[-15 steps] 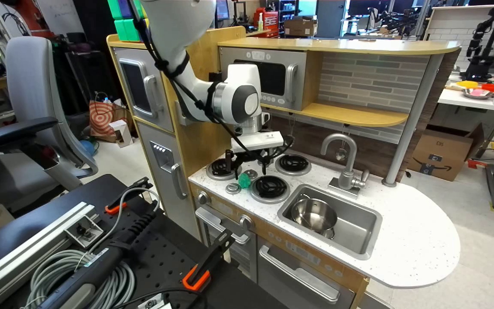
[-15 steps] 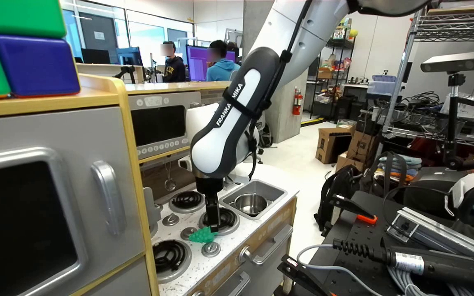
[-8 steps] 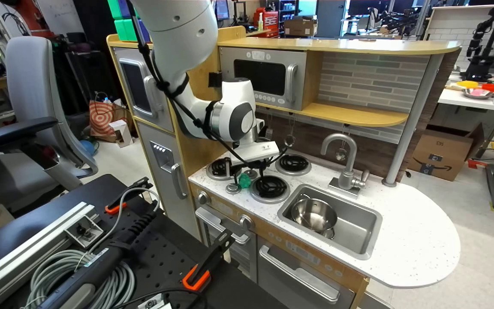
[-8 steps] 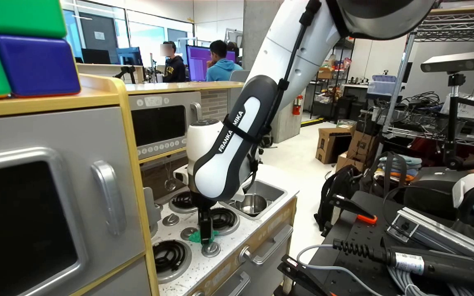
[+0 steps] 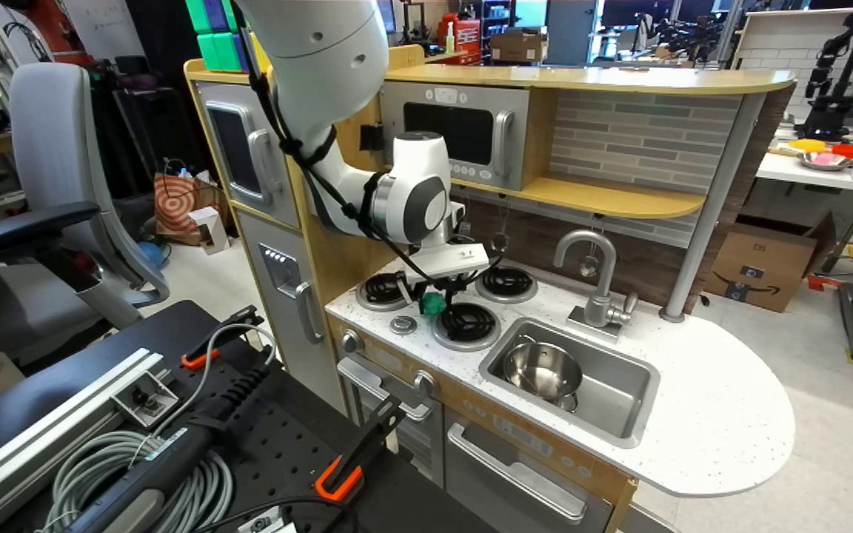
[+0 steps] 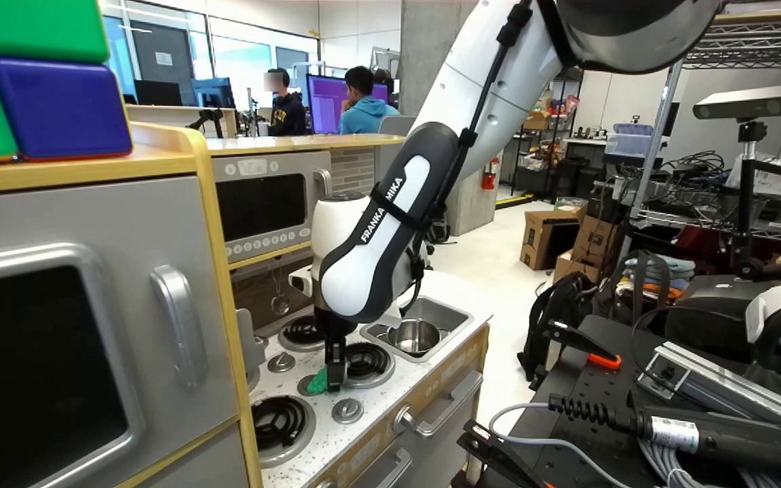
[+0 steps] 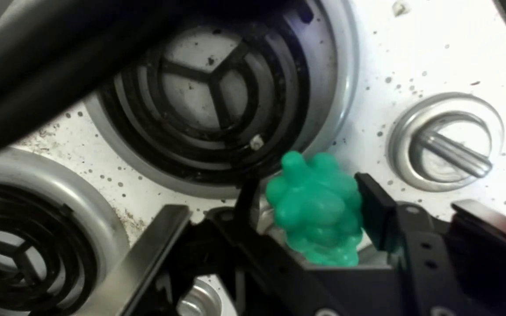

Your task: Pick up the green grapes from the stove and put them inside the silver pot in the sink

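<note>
Green grapes (image 7: 316,206) at the stove (image 7: 406,57), between your half-spread jaws; in the wrist view a gap shows at their left, so you cannot tell whether they are gripped. Expect a light, yielding, perhaps slick cluster: clasp its broad middle.

Green grapes (image 7: 319,210), speckled white stove (image 7: 424,61)
</note>
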{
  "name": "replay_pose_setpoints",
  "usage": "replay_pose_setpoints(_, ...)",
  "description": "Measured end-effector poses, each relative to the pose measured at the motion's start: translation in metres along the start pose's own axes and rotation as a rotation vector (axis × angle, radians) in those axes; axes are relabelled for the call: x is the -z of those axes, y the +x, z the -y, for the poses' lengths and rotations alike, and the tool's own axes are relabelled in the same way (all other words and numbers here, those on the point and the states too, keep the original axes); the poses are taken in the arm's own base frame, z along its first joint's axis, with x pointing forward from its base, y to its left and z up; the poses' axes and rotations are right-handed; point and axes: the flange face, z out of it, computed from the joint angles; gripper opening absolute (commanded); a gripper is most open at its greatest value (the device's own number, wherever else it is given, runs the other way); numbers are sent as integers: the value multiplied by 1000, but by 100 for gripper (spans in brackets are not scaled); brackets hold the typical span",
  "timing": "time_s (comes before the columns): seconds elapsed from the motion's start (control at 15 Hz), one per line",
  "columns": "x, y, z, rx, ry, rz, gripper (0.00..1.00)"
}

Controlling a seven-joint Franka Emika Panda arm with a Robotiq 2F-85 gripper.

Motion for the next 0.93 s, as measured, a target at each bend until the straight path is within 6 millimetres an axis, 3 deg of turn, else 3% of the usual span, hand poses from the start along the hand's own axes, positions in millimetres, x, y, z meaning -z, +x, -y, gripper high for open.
replay_pose_setpoints(0.33, 4, 3, -1, -11, -6, -36, 19)
replay_pose_setpoints(0.53, 13, 0, -15, -49, -50, -92, 19)
replay_pose_setpoints(0.67, 19, -13, -32, -113, -64, -100, 19)
replay_pose_setpoints(0.93, 10, -67, -66, -291, -57, -43, 19)
